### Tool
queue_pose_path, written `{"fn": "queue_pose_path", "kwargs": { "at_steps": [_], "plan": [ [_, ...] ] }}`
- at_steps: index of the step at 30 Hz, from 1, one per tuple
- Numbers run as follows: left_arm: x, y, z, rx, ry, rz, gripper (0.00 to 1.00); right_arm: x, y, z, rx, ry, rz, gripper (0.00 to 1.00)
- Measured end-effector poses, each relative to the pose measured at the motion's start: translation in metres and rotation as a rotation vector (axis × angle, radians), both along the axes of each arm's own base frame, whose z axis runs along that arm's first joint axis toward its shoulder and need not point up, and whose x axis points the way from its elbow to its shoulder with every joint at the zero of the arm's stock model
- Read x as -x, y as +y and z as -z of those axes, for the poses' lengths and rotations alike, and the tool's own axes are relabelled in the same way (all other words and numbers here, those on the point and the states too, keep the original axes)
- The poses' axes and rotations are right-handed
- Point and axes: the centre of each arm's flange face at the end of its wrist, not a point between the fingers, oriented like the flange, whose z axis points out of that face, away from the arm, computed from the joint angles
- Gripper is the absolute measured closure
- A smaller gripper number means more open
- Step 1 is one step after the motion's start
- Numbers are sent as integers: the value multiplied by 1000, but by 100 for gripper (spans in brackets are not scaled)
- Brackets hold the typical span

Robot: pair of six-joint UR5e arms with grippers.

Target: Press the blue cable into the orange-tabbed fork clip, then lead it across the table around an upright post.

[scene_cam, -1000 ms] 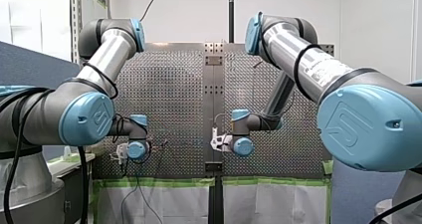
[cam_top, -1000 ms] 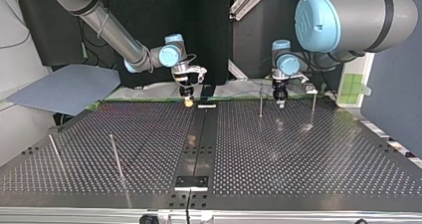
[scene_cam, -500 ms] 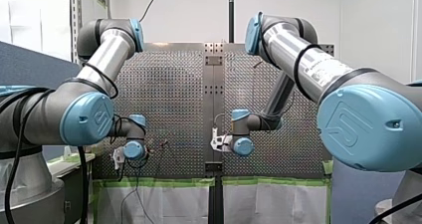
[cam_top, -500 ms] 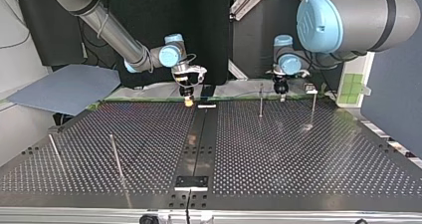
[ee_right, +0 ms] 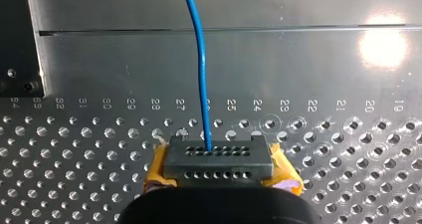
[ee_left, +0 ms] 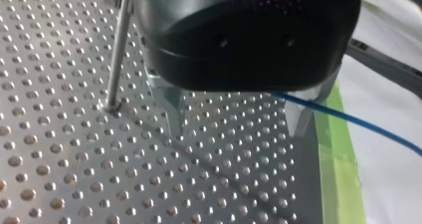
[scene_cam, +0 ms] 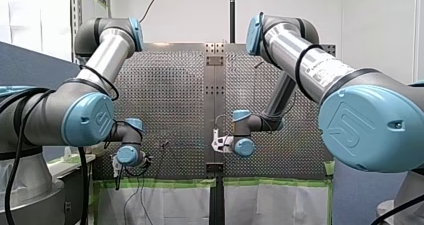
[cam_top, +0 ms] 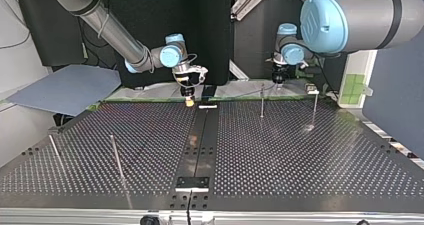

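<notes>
My right end effector [ee_right: 209,162] clamped on blue cable [ee_right: 200,59] at worktop [cam_top: 300,150] edge. My left end effector [cam_top: 279,80]: grip cannot tell (cable trails from beneath it). Risk: left-arm tug strips cable from clamp; run misses upright post [cam_top: 262,101].

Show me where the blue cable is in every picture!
Left wrist view: blue cable passes over the green tape.
Right wrist view: runs straight ahead from my right tool.
Top view: too thin to be sure.
Front view: too thin to see.
Shared landmark: the perforated table.
</notes>
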Motion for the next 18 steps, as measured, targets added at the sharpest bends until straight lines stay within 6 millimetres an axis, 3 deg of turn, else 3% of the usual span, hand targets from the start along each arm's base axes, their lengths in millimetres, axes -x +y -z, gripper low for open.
{"fn": "queue_pose_path", "kwargs": {
  "at_steps": [9,18],
  "plan": [
    [18,-6,-23,39,-28,54,0,0,0,0,-1,2,-1,100],
    [41,-7,-32,38,-59,81,0,0,1,1,-3,9,-3,100]
  ]
}}
